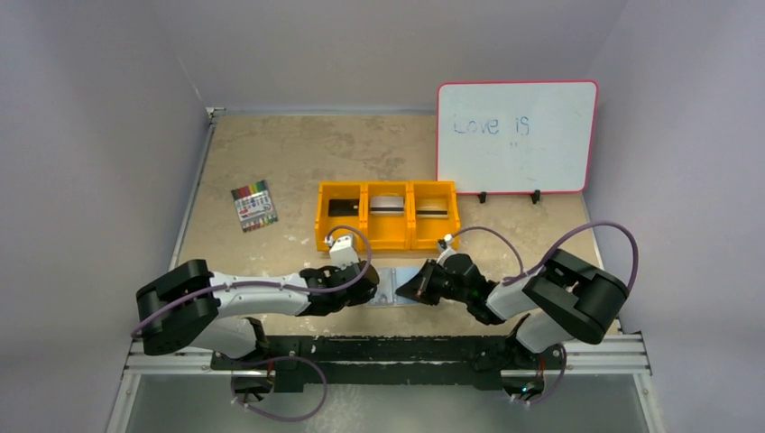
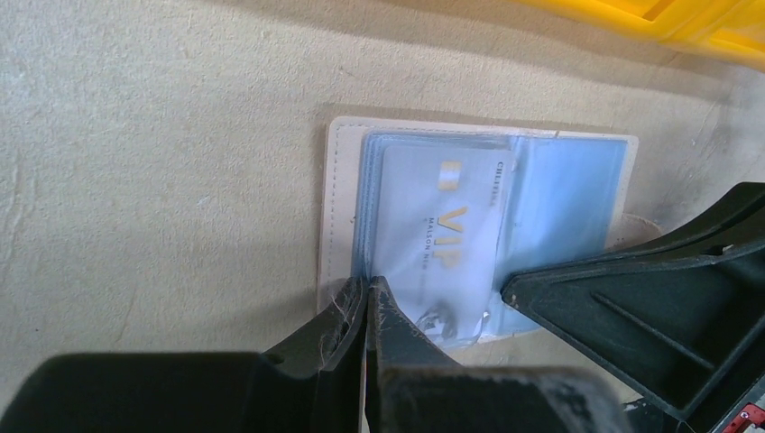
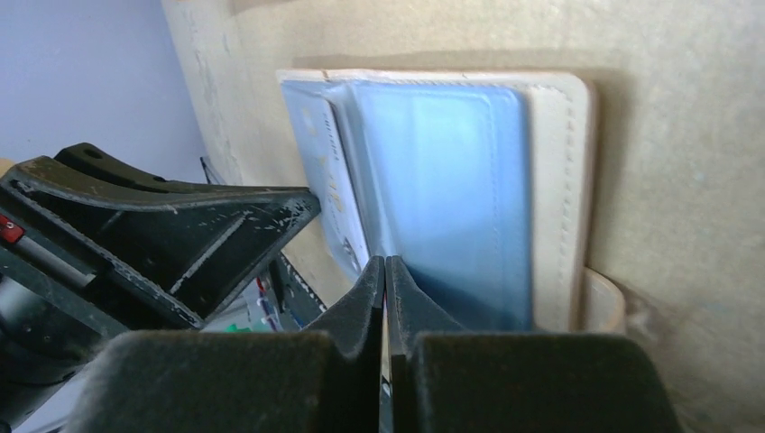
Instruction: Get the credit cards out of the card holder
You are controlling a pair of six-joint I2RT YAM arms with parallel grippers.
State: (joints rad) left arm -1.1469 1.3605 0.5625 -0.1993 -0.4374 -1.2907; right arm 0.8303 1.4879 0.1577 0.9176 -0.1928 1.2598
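The card holder lies open and flat on the table between my two grippers, light blue inside with a beige rim. In the left wrist view a pale VIP card sits in its left panel. My left gripper is shut, its tips on that panel's near edge beside the card. My right gripper is shut, its tips on the inner edge of the blue right panel. I cannot tell whether either pinches a sleeve. The tab strap sticks out at the right.
The orange three-compartment tray stands just behind the holder, with a dark card and two silvery cards in it. A marker pack lies at the left. A whiteboard stands at the back right.
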